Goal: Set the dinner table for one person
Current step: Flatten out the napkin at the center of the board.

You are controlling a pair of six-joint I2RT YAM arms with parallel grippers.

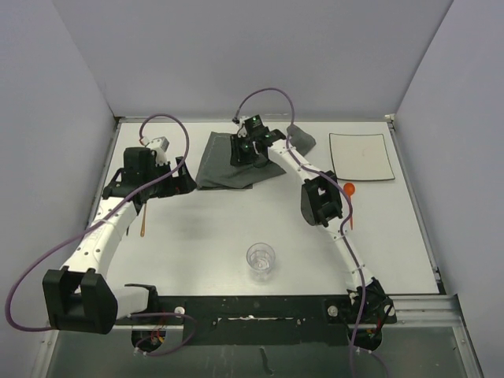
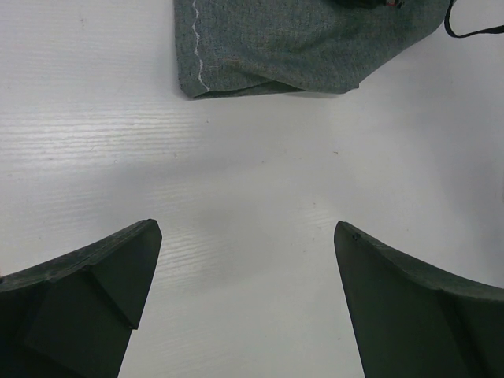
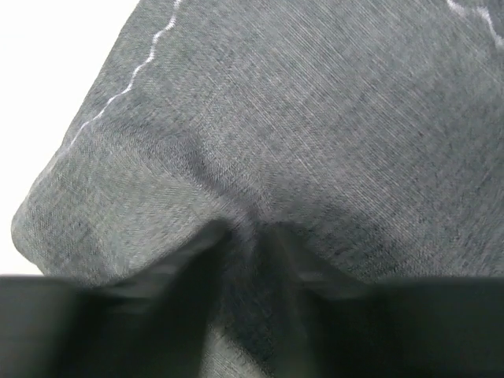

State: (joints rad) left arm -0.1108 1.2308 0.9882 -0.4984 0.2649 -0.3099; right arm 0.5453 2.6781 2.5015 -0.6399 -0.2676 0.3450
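My right end effector (image 3: 250, 236), narrow, pinches the limp, light placemat (image 1: 224, 161) at 12 o'clock on the table (image 1: 205, 228), likely better gripped at a stitched corner; left end effector (image 2: 246, 227) wide, empty.

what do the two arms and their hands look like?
Left arm and right arm: white links, black joint housings and bases. A purple cable loops along each. Left hand and right hand have dark, matte, tapered fingers.
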